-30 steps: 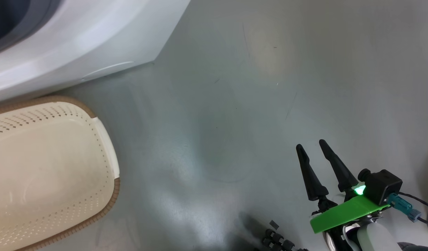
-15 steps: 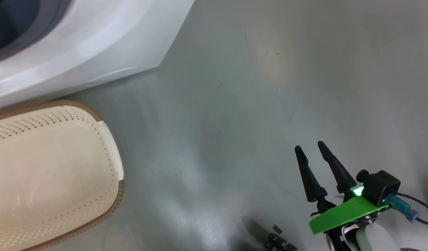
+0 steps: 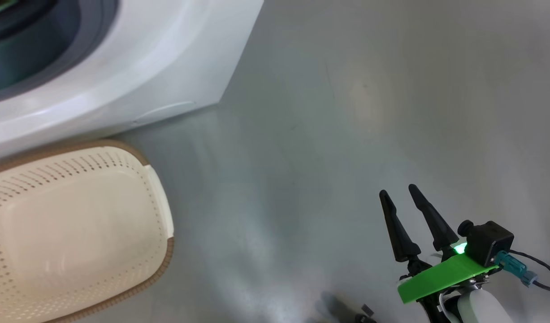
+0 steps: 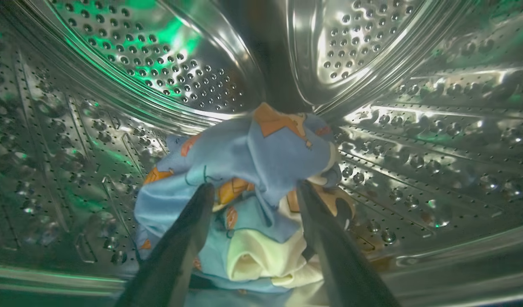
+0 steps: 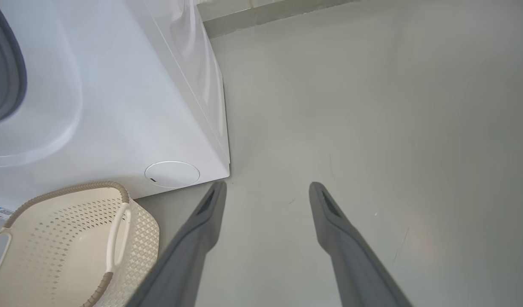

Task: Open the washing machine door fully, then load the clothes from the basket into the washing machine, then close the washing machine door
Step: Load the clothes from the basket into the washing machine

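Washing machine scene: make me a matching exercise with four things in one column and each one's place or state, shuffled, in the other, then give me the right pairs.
Column one
1. clothes
2. basket
3. left hand
4. right hand

Column two
A. empty, on the floor beside the washing machine
B. open, over the grey floor
C. lying in the steel drum
D. open inside the drum, fabric between its fingers

Pairs: 1-C, 2-A, 3-D, 4-B
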